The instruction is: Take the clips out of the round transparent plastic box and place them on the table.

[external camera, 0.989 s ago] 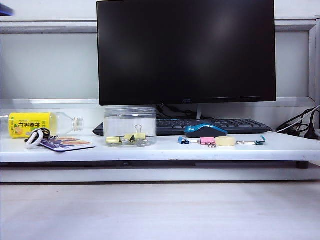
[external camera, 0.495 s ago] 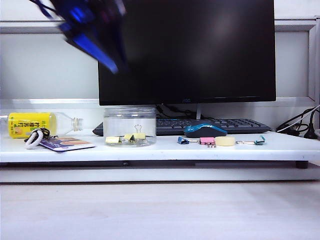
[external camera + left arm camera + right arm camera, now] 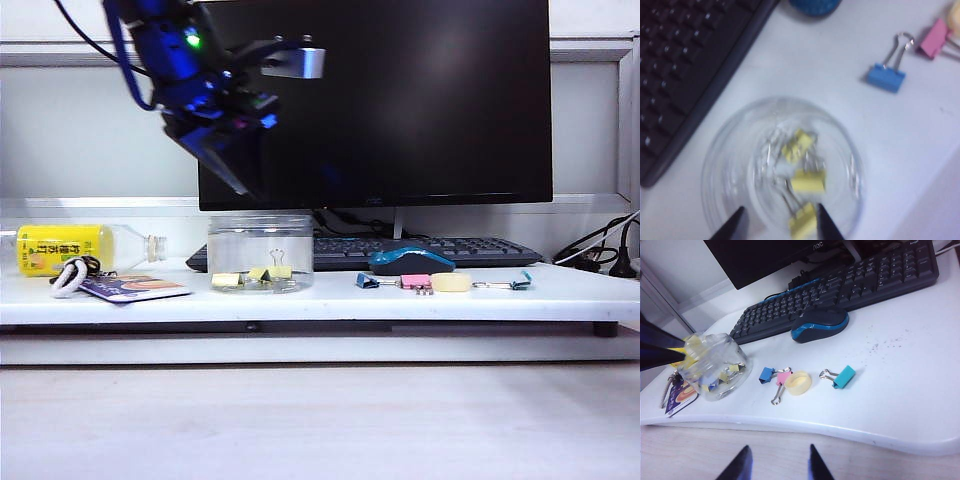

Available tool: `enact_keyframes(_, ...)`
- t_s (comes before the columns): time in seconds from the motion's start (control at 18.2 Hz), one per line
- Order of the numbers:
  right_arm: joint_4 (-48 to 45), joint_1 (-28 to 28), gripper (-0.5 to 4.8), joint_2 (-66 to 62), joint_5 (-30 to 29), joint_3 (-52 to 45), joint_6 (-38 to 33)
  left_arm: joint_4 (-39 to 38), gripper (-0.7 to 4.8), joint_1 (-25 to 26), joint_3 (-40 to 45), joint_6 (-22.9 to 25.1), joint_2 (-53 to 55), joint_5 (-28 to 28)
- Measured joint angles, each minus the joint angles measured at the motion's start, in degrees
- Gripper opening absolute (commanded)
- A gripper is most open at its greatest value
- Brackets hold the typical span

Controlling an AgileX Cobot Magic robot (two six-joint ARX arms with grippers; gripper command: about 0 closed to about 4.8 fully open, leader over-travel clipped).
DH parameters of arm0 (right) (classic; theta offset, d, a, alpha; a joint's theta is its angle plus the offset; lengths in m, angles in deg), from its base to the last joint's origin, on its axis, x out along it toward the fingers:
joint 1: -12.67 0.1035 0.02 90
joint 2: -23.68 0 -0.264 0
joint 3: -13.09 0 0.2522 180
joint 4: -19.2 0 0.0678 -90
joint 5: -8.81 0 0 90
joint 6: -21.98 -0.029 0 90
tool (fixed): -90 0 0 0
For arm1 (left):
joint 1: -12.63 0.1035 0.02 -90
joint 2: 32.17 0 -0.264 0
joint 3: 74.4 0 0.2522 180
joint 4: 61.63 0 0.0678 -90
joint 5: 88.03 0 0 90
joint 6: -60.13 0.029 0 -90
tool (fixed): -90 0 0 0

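Hovering above round clear plastic jar [image 3: 260, 253] near tabletop [image 3: 320, 300] left front edge: left gripper [image 3: 778, 222], fingers spread, empty. Pale-yellow binder clips [image 3: 802, 182] inside. Right gripper [image 3: 776, 462] parted, idle off the front edge. Next: descend, pinch one clip.

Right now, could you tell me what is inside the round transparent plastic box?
Inside the round transparent plastic box lie pale-yellow clips; three show clearly, glare may hide more.

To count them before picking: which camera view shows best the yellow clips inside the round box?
The left wrist view: it looks straight down onto the clips. The exterior view shows them side-on through the box wall; the right wrist view shows only yellow glimpses.
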Motion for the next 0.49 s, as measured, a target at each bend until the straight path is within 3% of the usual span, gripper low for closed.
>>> enact_keyframes(0.22, 0.0, 0.0, 1.48, 0.0, 0.9, 0.0, 0.1, -2.0, 1.84, 0.6, -6.6, -0.3, 4.3, 0.2)
enact_keyframes(0.49, 0.0, 0.0, 1.48, 0.0, 1.2, 0.0, 0.2, -17.5, 1.86, 0.8, -22.5, -5.2, 15.4, 0.2)
